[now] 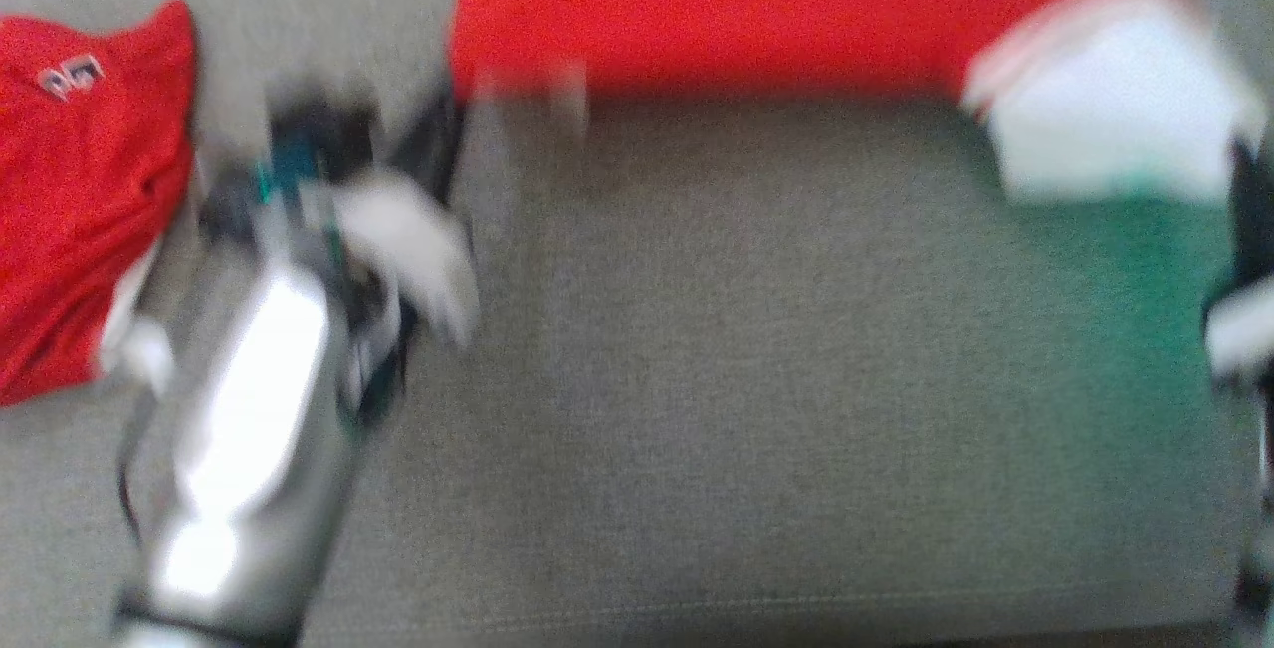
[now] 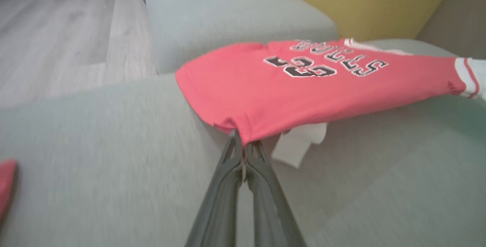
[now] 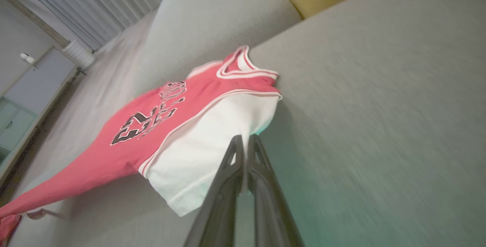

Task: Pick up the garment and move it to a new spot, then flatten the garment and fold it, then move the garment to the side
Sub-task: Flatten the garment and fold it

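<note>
**Jersey lifted between 2 claws; flattening, folding and setting aside not yet done**

The grey sofa [image 1: 697, 379] carries the whole job, and its wide seat cushion lies open in front of the robot. The garment [image 2: 303, 87], a red jersey with black-and-white lettering and white sleeves, is the largest thing on it. It hangs stretched between the 2 arms, low over the seat with shadow beneath, while its collar end is out over the seat in the right wrist view.

By my reading, step 1 of 3 is in hand: the jersey is picked up and on its way to a new spot. It is not laid down, flattened or folded, and the last move to the side is left too.

A second red garment [image 1: 80, 200] lies crumpled on the seat at the robot's left, well apart from the held one. It could get in the way if the jersey is spread or set aside in that direction. The backrest and a yellow cushion [image 2: 360, 0] stand close behind, and wooden floor [image 2: 57, 30] lies past the seat's end. The head view is blurred, so fine detail there cannot be told.

The left claw [image 2: 244, 144] is clenched on the red hem corner. The right claw [image 3: 246, 140] has its fingers pressed together at the edge of the white sleeve [image 3: 212, 137], apparently grasping it.
</note>
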Robot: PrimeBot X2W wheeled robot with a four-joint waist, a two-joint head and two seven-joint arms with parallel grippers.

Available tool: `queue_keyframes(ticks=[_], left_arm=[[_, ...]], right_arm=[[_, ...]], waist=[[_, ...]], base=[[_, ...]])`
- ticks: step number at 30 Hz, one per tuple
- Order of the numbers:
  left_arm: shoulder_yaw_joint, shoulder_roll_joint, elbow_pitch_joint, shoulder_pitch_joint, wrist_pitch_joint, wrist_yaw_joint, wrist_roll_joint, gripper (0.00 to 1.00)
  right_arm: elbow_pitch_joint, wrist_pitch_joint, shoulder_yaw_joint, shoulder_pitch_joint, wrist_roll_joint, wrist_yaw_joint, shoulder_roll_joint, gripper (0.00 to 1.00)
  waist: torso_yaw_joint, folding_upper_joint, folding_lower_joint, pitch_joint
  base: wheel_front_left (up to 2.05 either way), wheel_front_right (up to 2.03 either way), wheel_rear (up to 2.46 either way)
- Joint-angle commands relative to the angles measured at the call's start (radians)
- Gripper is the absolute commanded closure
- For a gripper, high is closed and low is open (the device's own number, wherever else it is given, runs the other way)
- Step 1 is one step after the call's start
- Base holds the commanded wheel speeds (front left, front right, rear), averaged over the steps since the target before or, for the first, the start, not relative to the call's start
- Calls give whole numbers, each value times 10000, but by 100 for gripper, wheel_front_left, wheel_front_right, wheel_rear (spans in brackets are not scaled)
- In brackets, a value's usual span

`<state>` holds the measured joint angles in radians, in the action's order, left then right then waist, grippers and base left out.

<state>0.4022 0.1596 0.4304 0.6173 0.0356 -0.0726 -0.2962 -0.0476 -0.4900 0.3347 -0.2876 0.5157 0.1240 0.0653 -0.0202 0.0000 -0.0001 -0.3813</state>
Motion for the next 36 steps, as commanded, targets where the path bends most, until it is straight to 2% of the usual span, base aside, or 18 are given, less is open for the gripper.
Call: queue_keyframes(ticks=[1, 5, 10, 12, 16, 19, 23, 25, 30, 36], left_arm=[[-315, 504, -872, -599, -173, 202, -97, 100], [-282, 973, -3309, -3686, -946, 1058, -208, 100], [-307, 1337, -6073, -6749, -1893, 2209, -282, 100], [-258, 1396, -7011, -7569, -2253, 2511, -344, 100], [-232, 1441, -7959, -8104, -2742, 2740, -498, 100], [-129, 1339, -8196, -7869, -3279, 2608, -896, 100], [-177, 1459, -7951, -6834, -3976, 2313, -1107, 100], [-245, 1316, -7781, -6198, -4263, 2090, -1534, 100], [-265, 1614, -6739, -4330, -5279, 1507, -1720, 100], [-80, 1602, -5084, -2430, -6242, 989, -1894, 100]], right_arm=[[-859, -210, -132, 346, 168, 67, -32, 100], [-2014, -691, 112, 2873, 669, 67, -138, 100], [-2683, -498, 421, 5239, 1486, 67, -147, 100], [-2925, -418, 495, 5919, 1817, 67, -148, 100], [-3209, -348, 489, 6346, 2101, 67, -148, 100], [-3193, -519, 416, 5890, 1765, 67, -149, 100], [-2887, -1157, 243, 4517, 1083, 67, -149, 100], [-2763, -1599, 187, 3713, 588, 67, -149, 100], [-2031, -2702, 249, 1621, -463, 67, -150, 100], [-766, -3450, -9, -391, -1532, 67, 47, 100]], waist=[[155, 0, 1, 1192], [226, 0, 1, 1815], [187, 0, 1, 2005], [110, 0, 1, 1966], [66, 0, 1, 1810], [65, 0, 1, 1638], [56, 0, 1, 1499], [-3, 0, 1, 1392], [-176, 0, 1, 1046], [-238, 0, 1, 720]], base=[[0, 0, 0], [0, 0, 0], [0, 0, 0], [0, 0, 0], [0, 0, 0], [0, 0, 0], [0, 0, 0], [0, 0, 0], [0, 0, 0], [0, 0, 0]])
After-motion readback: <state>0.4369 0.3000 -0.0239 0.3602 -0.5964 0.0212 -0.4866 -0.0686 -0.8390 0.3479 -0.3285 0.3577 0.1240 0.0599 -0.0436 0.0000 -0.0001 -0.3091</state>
